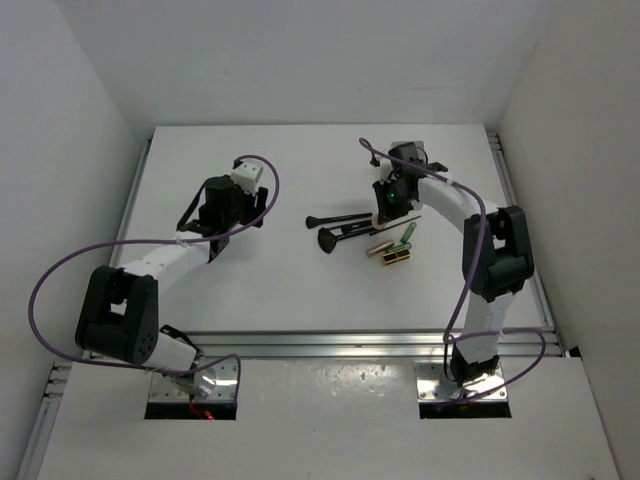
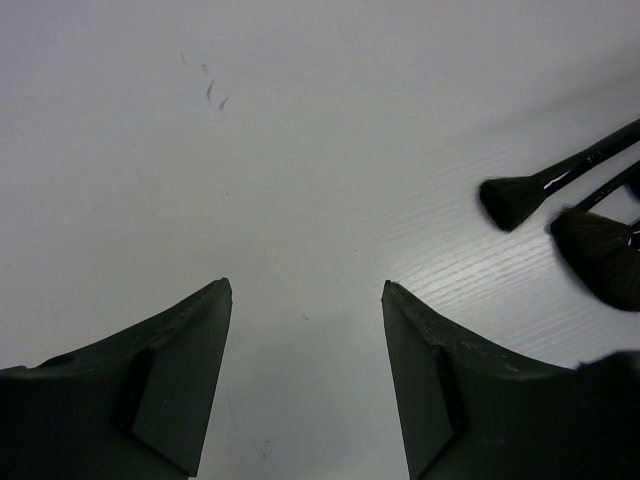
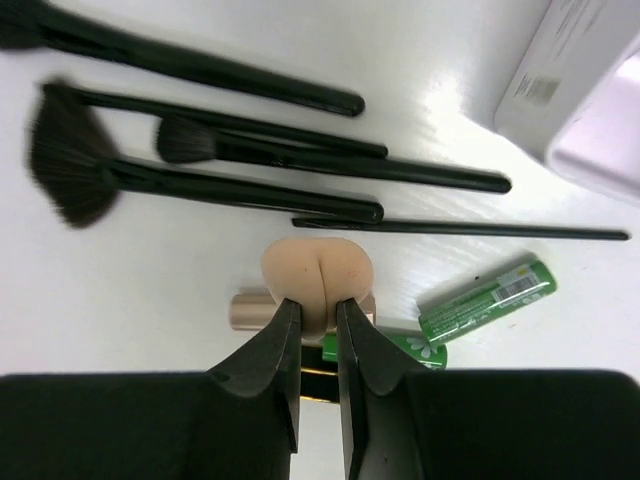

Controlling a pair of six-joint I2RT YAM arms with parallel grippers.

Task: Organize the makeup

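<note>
Makeup (image 1: 350, 231) lies in a loose cluster on the white table (image 1: 250, 290), right of centre and at the tip of the right arm. The right gripper (image 3: 318, 312) is clamped on a peach sponge (image 3: 317, 268), pinching its near end so hard that the foam creases between the two fingers. The rounded rest of the sponge bulges out just beyond the fingertips. The sponge hangs above the table.

In the wrist view, a gold-brown tube (image 3: 248, 310) shows just left of the fingers and a green tube (image 3: 415, 350) just right of them, both partly hidden by the grip. A second green tube (image 3: 485, 298) lies tilted a little farther right. Beyond the sponge the black brushes (image 3: 250, 80) lie roughly parallel with their heads to the left. Of the thick ones, the fan brush (image 3: 72, 170) is closest to the sponge. A very thin brush (image 3: 460, 229) starts just past the sponge's far end and runs off to the right. A corner of a translucent white box (image 3: 590, 90) shows at the upper right of that view, near the handle ends.

The left gripper (image 2: 305, 290) hovers over bare table, well apart from the cluster, its fingers spread wide with nothing between them. Two dark brush heads show at the right edge of its view.
</note>
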